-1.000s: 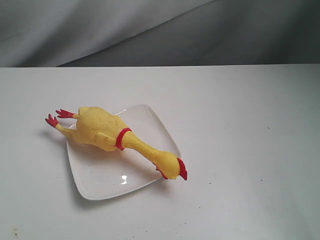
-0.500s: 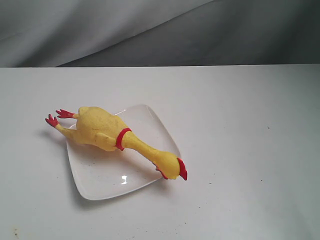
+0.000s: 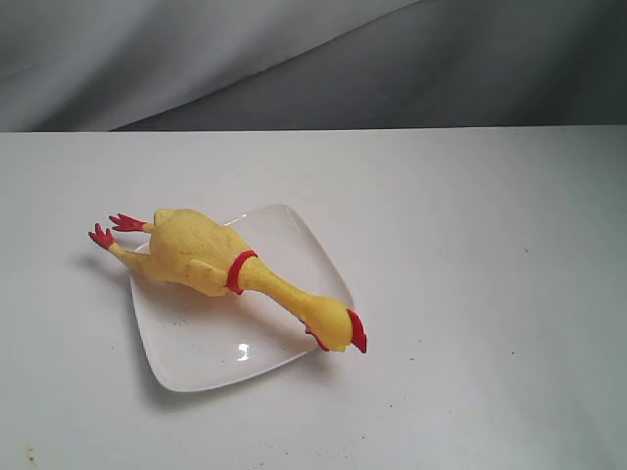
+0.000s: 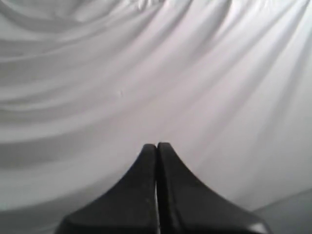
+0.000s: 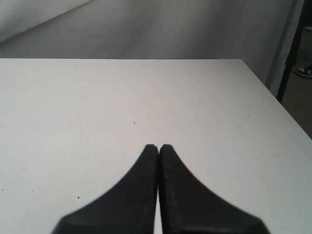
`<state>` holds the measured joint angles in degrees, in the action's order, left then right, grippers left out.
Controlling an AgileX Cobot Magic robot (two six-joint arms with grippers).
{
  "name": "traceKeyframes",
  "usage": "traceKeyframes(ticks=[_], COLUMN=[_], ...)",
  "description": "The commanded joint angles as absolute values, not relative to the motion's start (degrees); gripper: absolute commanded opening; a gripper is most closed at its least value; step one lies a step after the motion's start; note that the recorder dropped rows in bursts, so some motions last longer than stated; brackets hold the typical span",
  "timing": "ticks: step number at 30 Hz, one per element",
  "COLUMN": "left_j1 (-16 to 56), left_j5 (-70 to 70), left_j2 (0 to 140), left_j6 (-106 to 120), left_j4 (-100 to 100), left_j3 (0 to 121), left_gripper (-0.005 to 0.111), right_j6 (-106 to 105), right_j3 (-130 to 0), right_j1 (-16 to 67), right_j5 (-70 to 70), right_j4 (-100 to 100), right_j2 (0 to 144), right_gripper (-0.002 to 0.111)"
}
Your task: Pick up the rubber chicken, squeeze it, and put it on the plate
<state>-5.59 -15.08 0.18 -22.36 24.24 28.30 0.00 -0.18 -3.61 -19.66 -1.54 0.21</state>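
Observation:
The yellow rubber chicken (image 3: pixel 201 257) lies across the white plate (image 3: pixel 211 348) in the exterior view. Its red feet hang past the plate's far left corner and its red-combed head rests over the near right rim. Neither arm shows in that view. My left gripper (image 4: pixel 157 145) is shut with nothing in it and faces draped white cloth. My right gripper (image 5: pixel 159 146) is also shut and empty, over bare white table. Neither wrist view shows the chicken or the plate.
The white table (image 3: pixel 470 255) stretches around the plate, backed by grey draped cloth (image 3: pixel 294 59). In the right wrist view the table's edge (image 5: pixel 273 97) runs beside a dark stand leg (image 5: pixel 291 48).

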Motion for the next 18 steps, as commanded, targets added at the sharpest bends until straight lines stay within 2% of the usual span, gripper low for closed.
traceKeyframes(ticks=[1,18], left_j1=[-5.7,-5.7], left_j5=[-14.7,-9.3], left_j2=[0.0,0.0], left_j6=[-3.4,-9.3], left_j4=[5.1,3.5], left_j3=[23.0,0.0], left_gripper=[0.001,0.001], right_j6=[0.0,0.0], right_j3=[0.0,0.0], right_j1=[-4.0,-4.0], right_j5=[-19.6,-19.6], right_j4=[-2.0,-2.0], right_j2=[0.0,0.0], right_gripper=[0.0,0.0])
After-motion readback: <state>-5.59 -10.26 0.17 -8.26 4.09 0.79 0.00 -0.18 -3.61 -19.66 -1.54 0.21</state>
